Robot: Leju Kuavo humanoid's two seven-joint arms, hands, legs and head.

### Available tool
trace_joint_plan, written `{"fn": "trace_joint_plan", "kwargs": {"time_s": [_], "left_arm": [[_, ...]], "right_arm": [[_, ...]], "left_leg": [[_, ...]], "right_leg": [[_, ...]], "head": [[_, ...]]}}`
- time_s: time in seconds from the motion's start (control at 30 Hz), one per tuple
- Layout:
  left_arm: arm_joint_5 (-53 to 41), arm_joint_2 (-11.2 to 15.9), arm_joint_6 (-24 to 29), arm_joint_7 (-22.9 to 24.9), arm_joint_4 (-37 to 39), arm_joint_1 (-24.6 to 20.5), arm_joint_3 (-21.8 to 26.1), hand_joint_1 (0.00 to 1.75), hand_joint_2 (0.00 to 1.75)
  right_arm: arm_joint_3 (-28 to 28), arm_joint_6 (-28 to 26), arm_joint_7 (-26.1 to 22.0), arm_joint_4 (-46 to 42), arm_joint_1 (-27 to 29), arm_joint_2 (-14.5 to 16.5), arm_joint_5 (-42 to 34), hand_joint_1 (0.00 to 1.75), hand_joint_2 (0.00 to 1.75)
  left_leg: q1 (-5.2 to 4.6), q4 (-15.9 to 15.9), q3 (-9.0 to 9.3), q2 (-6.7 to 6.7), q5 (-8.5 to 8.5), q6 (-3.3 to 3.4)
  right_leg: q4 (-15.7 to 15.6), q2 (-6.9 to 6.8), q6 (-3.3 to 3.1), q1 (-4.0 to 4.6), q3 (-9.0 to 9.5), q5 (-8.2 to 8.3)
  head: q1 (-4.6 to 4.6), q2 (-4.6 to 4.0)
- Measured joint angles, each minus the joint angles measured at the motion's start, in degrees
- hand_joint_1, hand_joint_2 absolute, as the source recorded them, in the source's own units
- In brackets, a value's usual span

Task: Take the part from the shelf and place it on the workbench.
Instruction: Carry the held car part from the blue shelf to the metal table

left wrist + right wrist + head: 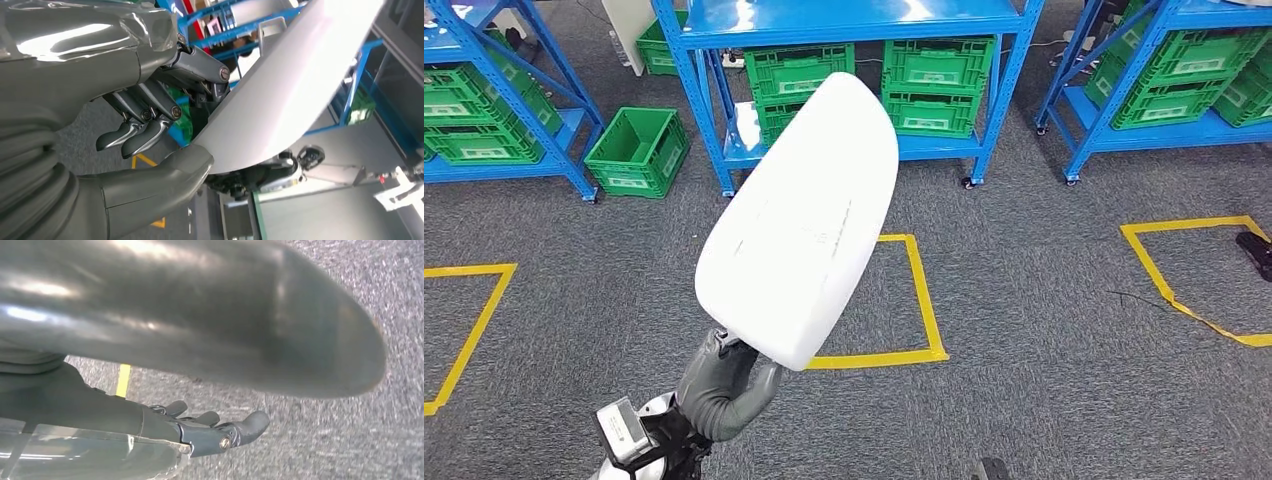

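A large white curved part (804, 220) rises in front of me, held up over the grey carpet. My left hand (724, 385) grips its lower end from below. In the left wrist view the thumb (175, 170) presses one face of the white part (295, 85) and the dark fingers (145, 135) curl at the other side. My right hand (220, 430) hangs over the carpet with its fingers loosely apart and nothing in it.
Blue shelves (844, 25) with green crates (934, 85) stand across the back. One open green crate (636, 152) sits on the floor at the left. Yellow tape squares (924, 300) mark the grey carpet. A dark object (1256, 250) lies at the right edge.
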Motion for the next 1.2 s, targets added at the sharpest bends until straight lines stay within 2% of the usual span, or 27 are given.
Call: {"fn": "trace_joint_plan", "kwargs": {"time_s": [0.03,0.07,0.17,0.2,0.23,0.27,0.33,0.37,0.4,0.5,0.53,0.57,0.6,0.63,0.67,0.7,0.73,0.77,0.8,0.83,0.87,0.9,0.93,1.0,1.07,1.13,1.2], "left_arm": [[0.0,0.0,0.0,0.0,0.0,0.0,0.0,1.75,1.75],[0.0,0.0,0.0,0.0,0.0,0.0,0.0,1.75,1.75],[0.0,0.0,0.0,0.0,0.0,-0.1,0.2,1.75,1.75],[0.0,0.0,0.0,0.0,0.0,-0.1,0.2,1.75,1.75],[0.0,0.0,0.0,0.0,0.0,-0.1,0.2,1.75,1.75],[0.0,0.0,0.0,0.0,0.0,-0.1,0.2,1.75,1.75],[0.0,0.0,0.0,0.0,0.0,-0.3,0.3,1.75,1.75],[0.0,0.0,-0.1,0.0,-0.1,-0.5,0.3,1.75,1.75],[0.0,0.0,-0.1,-0.1,-0.1,-0.7,0.3,1.75,1.75],[0.0,0.0,-0.1,-0.1,-0.2,-1.0,0.3,1.75,1.75],[0.0,0.0,-0.1,-0.1,-0.2,-1.1,0.3,1.75,1.75],[-0.1,-0.1,0.0,-0.1,-0.2,-1.1,0.2,1.75,1.75],[-0.2,-0.1,0.0,-0.1,-0.2,-1.1,0.2,1.75,1.75],[-0.3,-0.1,0.0,0.0,-0.2,-1.1,0.2,1.75,1.75],[-0.4,-0.1,0.0,0.0,-0.2,-1.0,0.2,1.75,1.75],[-0.4,-0.1,0.0,0.0,-0.2,-1.0,0.2,1.75,1.75],[-0.5,-0.1,0.0,0.0,-0.2,-0.9,0.2,1.75,1.75],[-0.5,-0.1,0.0,0.0,-0.2,-0.8,0.1,1.75,1.75],[-0.5,-0.1,0.0,0.0,-0.2,-0.8,0.1,1.75,1.75],[-0.5,-0.1,0.0,0.0,-0.2,-0.8,0.1,1.75,1.75],[-0.5,-0.1,0.0,0.0,-0.2,-0.8,0.2,1.75,1.75],[-0.5,-0.1,0.0,0.0,-0.2,-0.8,0.2,1.75,1.75],[-0.5,-0.1,0.0,0.0,-0.2,-0.7,0.2,1.75,1.75],[-0.5,-0.1,0.0,0.0,-0.2,-0.7,0.2,1.75,1.75],[-0.5,-0.1,0.0,0.0,-0.2,-0.7,0.2,1.75,1.75],[-0.5,0.0,0.0,0.0,-0.1,-0.7,0.3,1.75,1.75],[-0.5,0.0,0.1,0.0,-0.1,-0.6,0.3,1.75,1.75]], "right_arm": [[0.0,0.0,0.0,0.0,0.0,0.0,0.0,0.0,0.0],[0.0,0.0,0.0,0.0,-0.1,-0.1,0.0,0.0,0.0],[0.0,0.0,-0.1,0.0,-0.2,0.0,0.1,0.0,0.0],[0.0,0.0,-0.1,-0.1,-0.2,0.1,0.1,0.0,0.0],[0.0,0.0,-0.1,-0.1,-0.2,0.1,0.1,0.0,0.0],[0.0,0.0,-0.1,-0.1,-0.2,0.1,0.1,0.0,0.0],[0.0,0.0,-0.2,-0.1,-0.2,0.2,0.2,0.0,0.0],[0.0,0.0,-0.2,-0.1,-0.2,0.2,0.2,0.0,0.0],[0.0,0.0,-0.3,-0.1,-0.2,0.2,0.3,0.0,0.0],[-0.2,0.2,-0.5,-0.3,-0.3,0.3,0.6,0.0,0.0],[-0.3,0.2,-0.5,-0.3,-0.3,0.3,0.7,0.0,0.0],[-0.4,0.3,-0.5,-0.3,-0.3,0.4,0.8,0.0,0.0],[-0.5,0.3,-0.5,-0.3,-0.3,0.3,0.8,0.0,0.0],[-0.6,0.4,-0.6,-0.4,-0.2,0.3,0.8,0.0,0.0],[-0.6,0.4,-0.6,-0.4,-0.2,0.3,0.9,0.0,0.0],[-0.7,0.4,-0.6,-0.4,-0.2,0.3,0.9,0.0,0.0],[-0.8,0.4,-0.6,-0.4,-0.2,0.3,0.9,0.0,0.0],[-0.9,0.5,-0.6,-0.4,-0.2,0.3,0.9,0.0,0.0],[-1.0,0.5,-0.6,-0.4,-0.1,0.2,0.9,0.0,0.0],[-1.0,0.5,-0.6,-0.4,-0.2,0.2,0.9,0.0,0.0],[-1.0,0.5,-0.6,-0.4,-0.2,0.2,0.9,0.0,0.0],[-1.1,0.5,-0.6,-0.4,-0.3,0.2,1.0,0.0,0.0],[-1.2,0.5,-0.7,-0.4,-0.3,0.1,1.0,0.0,0.0],[-1.3,0.5,-0.7,-0.4,-0.1,0.2,1.0,0.0,0.0],[-1.4,0.5,-0.7,-0.4,-0.1,0.3,1.0,0.0,0.0],[-1.4,0.6,-0.7,-0.4,-0.1,0.3,1.0,0.0,0.0],[-1.4,0.5,-0.7,-0.5,0.0,0.4,1.0,0.0,0.0]], "left_leg": [[0.15,0.7,-0.26,0.01,-0.84,-0.39],[0.35,2.4,-0.82,0.02,-2.51,-0.85],[1.2,12.5,-3.97,0.08,-9.64,-2.19],[1.46,14.9,-4.37,0.1,-10.92,-2.42],[1.67,15.3,-3.73,0.12,-11.2,-2.55],[1.86,13.1,-1.68,0.13,-10.42,-2.58],[2.06,4.2,4.59,0.12,-8.12,-2.4],[1.95,0.5,6.97,0.08,-7.19,-2.22],[1.76,-1.6,8.17,0.0,-6.73,-1.93],[1.21,-2.3,7.41,-0.07,-5.45,-0.48],[1.16,-2.7,6.98,0.01,-4.76,0.13],[1.15,-3.1,6.46,0.1,-3.99,0.78],[1.15,-3.4,5.89,0.17,-3.15,1.32],[0.94,-3.4,5.15,0.22,-2.5,1.68],[0.75,-3.4,4.43,0.26,-1.87,1.91],[0.54,-3.3,3.72,0.28,-1.24,2.0],[0.35,-3.3,3.03,0.28,-0.66,2.01],[0.21,-3.2,2.44,0.27,-0.16,1.96],[0.11,-3.1,1.88,0.25,0.23,1.83],[0.07,-2.8,1.44,0.25,0.48,1.69],[-0.05,-2.4,0.96,0.27,0.59,1.52],[-0.14,-1.9,0.58,0.32,0.67,1.3],[-0.21,-1.4,0.25,0.37,0.74,1.08],[-0.19,-1.0,-0.14,0.42,0.95,0.51],[0.09,0.4,-0.82,0.27,-0.25,-0.32],[0.65,5.7,-2.89,0.13,-4.03,-1.36],[1.31,13.0,-5.49,0.14,-7.61,-2.17]], "right_leg": [[-0.1,-0.01,-0.38,-0.16,-0.17,0.34],[-0.2,-0.03,-0.72,-0.37,-0.44,0.7],[-0.2,-0.07,-1.03,-0.47,-1.91,1.88],[-0.1,-0.08,-0.93,-0.48,-2.54,2.34],[-0.1,-0.09,-0.82,-0.5,-3.17,2.81],[-0.1,-0.08,-0.64,-0.54,-3.76,3.28],[-0.2,-0.04,-0.19,-0.63,-4.62,4.3],[-0.4,-0.01,0.14,-0.57,-4.8,4.85],[-0.6,-0.02,0.54,-0.57,-4.89,5.38],[-1.3,-0.08,1.78,-0.7,-4.96,6.79],[-1.1,-0.08,1.81,-0.71,-5.29,6.52],[0.0,-0.06,1.51,-0.67,-5.92,5.31],[2.3,-0.05,0.94,-0.58,-6.89,3.15],[5.8,-0.02,0.34,-0.45,-8.09,0.39],[10.0,0.0,0.01,-0.35,-9.22,-2.06],[13.7,0.0,0.05,-0.29,-9.94,-3.62],[16.0,0.0,0.4,-0.26,-9.92,-4.06],[16.1,0.0,0.86,-0.25,-8.79,-3.66],[13.5,-0.01,1.23,-0.23,-6.37,-2.84],[9.2,-0.02,1.37,-0.19,-3.04,-2.14],[4.5,-0.03,1.26,-0.04,0.32,-1.98],[0.9,-0.03,1.09,0.1,2.72,-2.06],[-1.1,-0.03,0.83,0.25,3.97,-2.35],[-1.6,-0.02,0.21,0.24,3.9,-2.44],[-1.8,-0.05,-0.73,-0.13,3.64,-1.99],[-1.9,-0.11,-1.39,-0.32,3.27,-1.48],[-1.8,-0.14,-1.46,-0.28,2.78,-1.15]], "head": [[-0.04,0.0],[-0.09,0.0],[-0.21,0.0],[-0.21,0.0],[-0.22,0.0],[-0.22,0.0],[-0.22,0.0],[-0.2,0.0],[-0.21,0.0],[-0.24,0.0],[-0.19,0.0],[-0.13,0.0],[0.0,0.0],[0.09,0.0],[0.16,0.0],[0.19,0.0],[0.19,0.0],[0.19,0.0],[0.18,0.0],[0.18,0.0],[0.18,0.0],[0.14,0.0],[0.13,0.0],[0.08,0.0],[0.04,0.0],[-0.04,0.0],[-0.07,0.0]]}}
